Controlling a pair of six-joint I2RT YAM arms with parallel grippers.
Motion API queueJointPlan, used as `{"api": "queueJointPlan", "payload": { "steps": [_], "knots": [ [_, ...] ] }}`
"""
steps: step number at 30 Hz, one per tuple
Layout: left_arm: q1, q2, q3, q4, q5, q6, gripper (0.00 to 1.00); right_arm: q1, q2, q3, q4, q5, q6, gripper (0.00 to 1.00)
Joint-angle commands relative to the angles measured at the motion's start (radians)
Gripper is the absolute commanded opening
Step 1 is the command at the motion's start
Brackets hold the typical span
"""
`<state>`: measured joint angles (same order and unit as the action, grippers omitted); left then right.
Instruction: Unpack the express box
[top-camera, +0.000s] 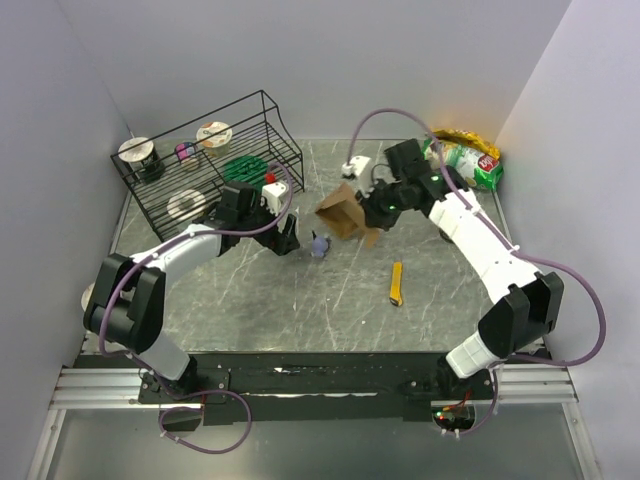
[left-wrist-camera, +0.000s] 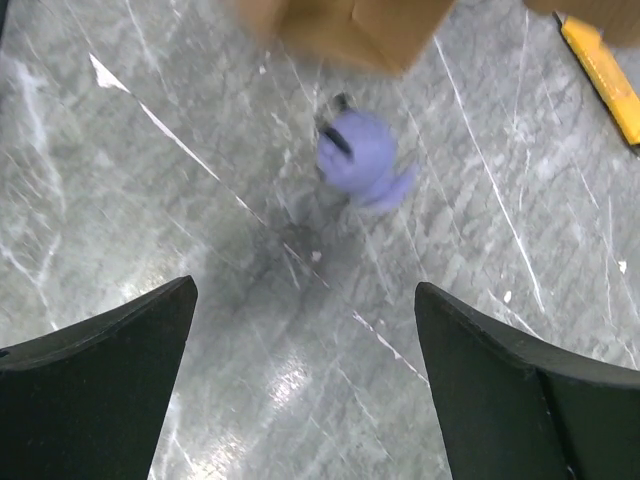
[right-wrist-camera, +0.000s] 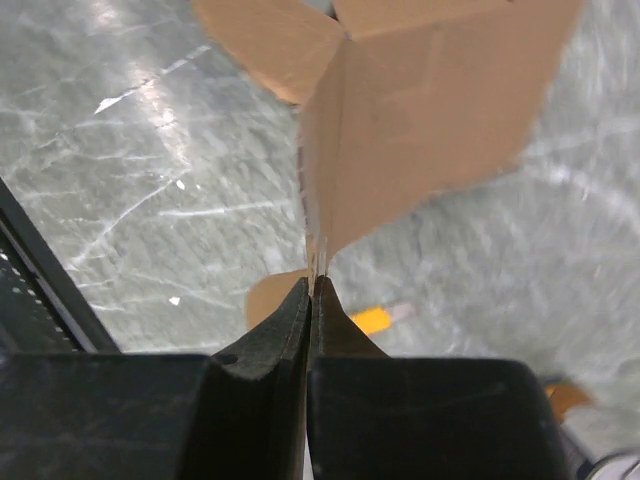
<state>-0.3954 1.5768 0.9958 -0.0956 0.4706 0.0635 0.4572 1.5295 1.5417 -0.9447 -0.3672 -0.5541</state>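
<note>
Express box (right-wrist-camera: 430, 110) blurred and cut off at the top, one flap pinched by the right end effector (right-wrist-camera: 312, 290), small purple object (left-wrist-camera: 357, 160) smeared by blur, left end effector (left-wrist-camera: 305, 300) held spread.

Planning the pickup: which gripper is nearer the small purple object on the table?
Left. The left gripper hovers open right beside the purple object; the right gripper pinches the express box beyond it.

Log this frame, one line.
right gripper: shut on box edge | left gripper: open, over table | purple item: on table by box | knife: on table
</note>
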Motion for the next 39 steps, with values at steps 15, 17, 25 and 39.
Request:
{"api": "queueJointPlan", "payload": {
  "steps": [15, 17, 25, 39],
  "knots": [
    [0.013, -0.054, 0.041, -0.099, 0.053, 0.055, 0.96, -0.419, 0.061, 0.074, 0.053, -0.461, 0.494, 0.00],
    [0.027, -0.051, 0.041, -0.098, 0.056, 0.044, 0.97, -0.448, 0.061, 0.020, 0.104, -0.510, 0.534, 0.00],
    [0.053, -0.043, 0.038, -0.139, 0.074, 0.061, 0.96, -0.558, 0.146, -0.068, 0.227, -0.615, 0.649, 0.34],
    [0.053, -0.040, 0.190, -0.098, -0.102, 0.006, 0.97, -0.548, -0.080, 0.124, 0.041, 0.104, 0.520, 1.00]
  ]
}}
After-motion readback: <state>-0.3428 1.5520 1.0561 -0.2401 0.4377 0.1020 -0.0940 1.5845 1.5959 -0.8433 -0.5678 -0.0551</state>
